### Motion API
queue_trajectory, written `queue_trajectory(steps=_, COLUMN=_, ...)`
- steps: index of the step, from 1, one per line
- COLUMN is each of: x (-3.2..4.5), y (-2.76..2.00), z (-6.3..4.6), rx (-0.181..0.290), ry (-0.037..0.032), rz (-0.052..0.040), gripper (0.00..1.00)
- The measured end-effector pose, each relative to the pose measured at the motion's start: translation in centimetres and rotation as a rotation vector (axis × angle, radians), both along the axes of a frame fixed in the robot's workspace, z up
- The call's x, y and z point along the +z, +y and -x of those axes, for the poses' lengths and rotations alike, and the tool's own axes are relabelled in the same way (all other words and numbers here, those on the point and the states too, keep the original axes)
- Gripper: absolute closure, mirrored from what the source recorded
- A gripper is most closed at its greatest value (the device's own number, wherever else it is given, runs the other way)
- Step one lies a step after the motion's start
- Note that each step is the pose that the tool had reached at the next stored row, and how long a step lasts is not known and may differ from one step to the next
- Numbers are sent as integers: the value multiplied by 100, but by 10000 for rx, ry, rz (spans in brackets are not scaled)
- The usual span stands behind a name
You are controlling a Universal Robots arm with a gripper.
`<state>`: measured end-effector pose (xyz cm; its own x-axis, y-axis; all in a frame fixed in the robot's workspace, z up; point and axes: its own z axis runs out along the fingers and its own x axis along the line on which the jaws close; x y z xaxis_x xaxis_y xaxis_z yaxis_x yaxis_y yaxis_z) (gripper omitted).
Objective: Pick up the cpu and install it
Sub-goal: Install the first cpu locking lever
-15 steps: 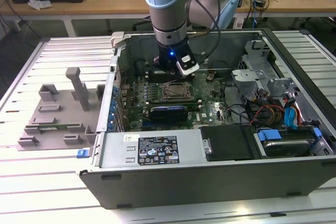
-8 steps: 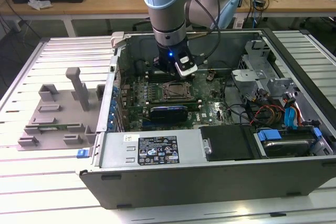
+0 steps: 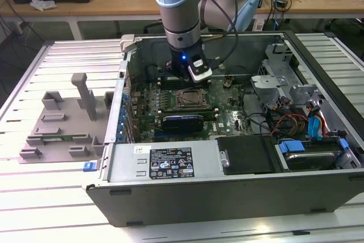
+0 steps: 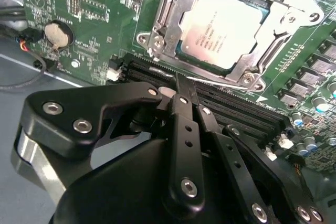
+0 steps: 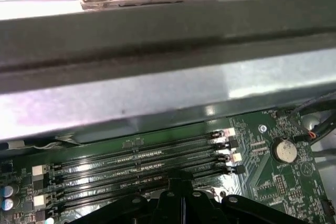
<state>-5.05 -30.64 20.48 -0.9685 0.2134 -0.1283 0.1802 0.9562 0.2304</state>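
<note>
The cpu (image 4: 220,30), a small square chip with a shiny silver-grey top, lies flat inside the metal-framed socket (image 4: 170,22) on the green motherboard (image 4: 100,9). In the exterior view the socket (image 3: 190,99) sits mid-board inside the open computer case. My gripper (image 4: 179,81) hangs just beside the socket over the black memory slots (image 4: 231,114), its thin black fingers pressed together with nothing between them. In the first wrist view the gripper (image 5: 176,181) hovers above the same memory slots (image 5: 136,163). The arm's wrist (image 3: 185,55) stands just behind the socket.
The case's metal wall (image 5: 157,93) rises close behind the memory slots. A coin battery (image 4: 58,34) sits on the board. A drive cage and cables (image 3: 290,101) are at the exterior view's right. A grey plastic tray (image 3: 62,123) lies outside the case at the exterior view's left.
</note>
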Motion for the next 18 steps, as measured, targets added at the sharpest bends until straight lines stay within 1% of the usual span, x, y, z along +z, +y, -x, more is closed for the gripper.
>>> queue_trajectory(steps=2, x=-7, y=1, z=10, rx=-104, ry=-3, rz=28, gripper=89)
queue_trajectory(steps=11, x=-27, y=24, z=65, rx=-455, ry=-18, rz=27, gripper=89)
queue_trajectory(steps=13, x=-30, y=31, z=69, rx=-507, ry=-21, rz=39, gripper=89)
queue_trajectory(steps=14, x=-32, y=34, z=69, rx=-529, ry=-24, rz=60, gripper=89)
queue_trajectory(steps=15, x=-34, y=35, z=69, rx=-547, ry=-27, rz=102, gripper=89)
queue_trajectory(steps=18, x=-46, y=36, z=70, rx=-586, ry=-41, rz=277, gripper=89)
